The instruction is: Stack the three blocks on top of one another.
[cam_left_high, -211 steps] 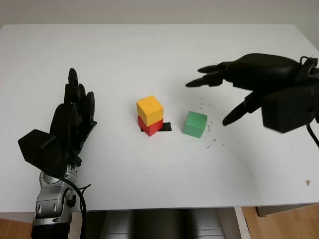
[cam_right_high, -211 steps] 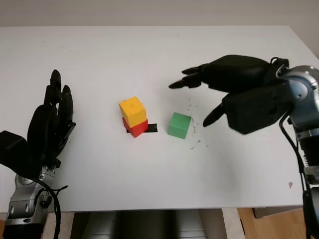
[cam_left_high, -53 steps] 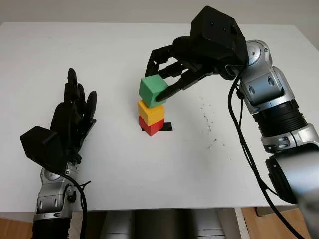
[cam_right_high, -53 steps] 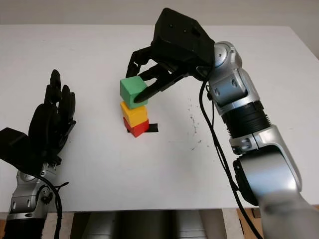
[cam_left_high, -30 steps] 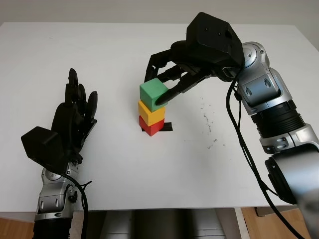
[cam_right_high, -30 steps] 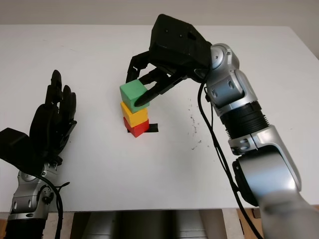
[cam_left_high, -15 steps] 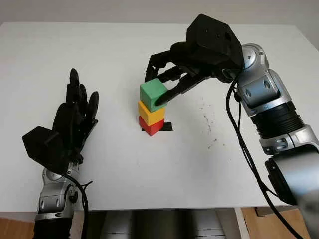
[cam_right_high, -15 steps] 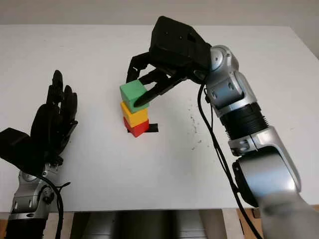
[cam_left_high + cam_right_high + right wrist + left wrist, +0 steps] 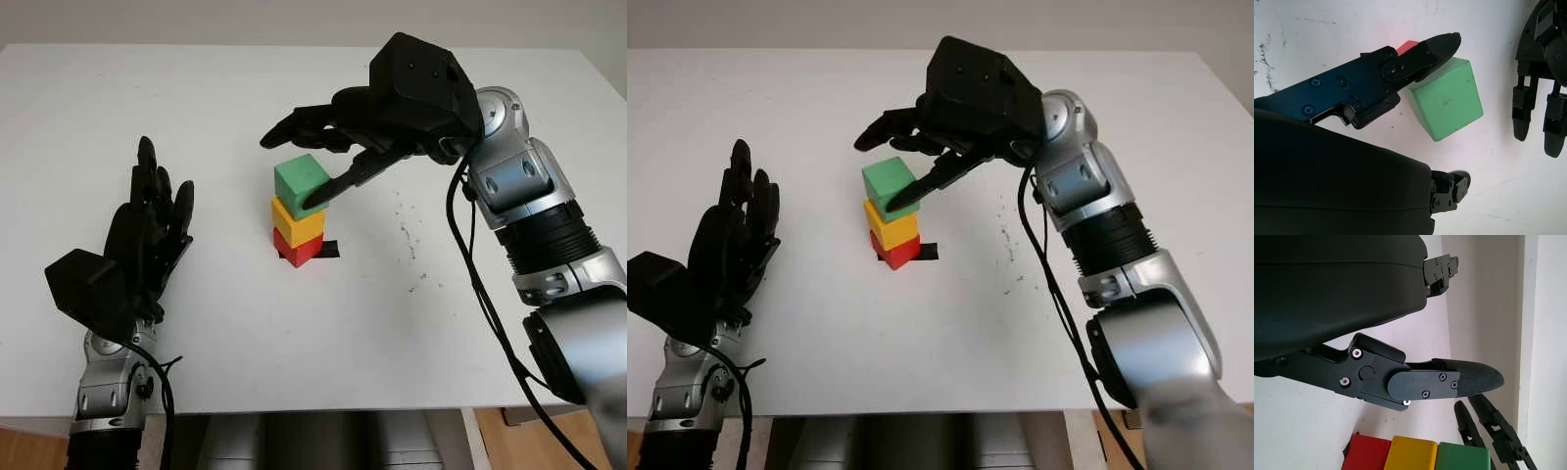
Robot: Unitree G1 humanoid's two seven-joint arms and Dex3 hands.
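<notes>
My right hand (image 9: 323, 157) has just opened off the green block (image 9: 301, 180), which now tops the yellow block (image 9: 297, 221) and red block (image 9: 299, 248) at table (image 9: 294, 323) centre, finishing the stack, my open left hand (image 9: 147, 235) idle at nine o'clock.

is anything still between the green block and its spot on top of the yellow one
Nothing visible does: the green block already sits on the yellow block, which sits on the red block. The right hand is open around the green block; the left hand is open at the table's left.
</notes>
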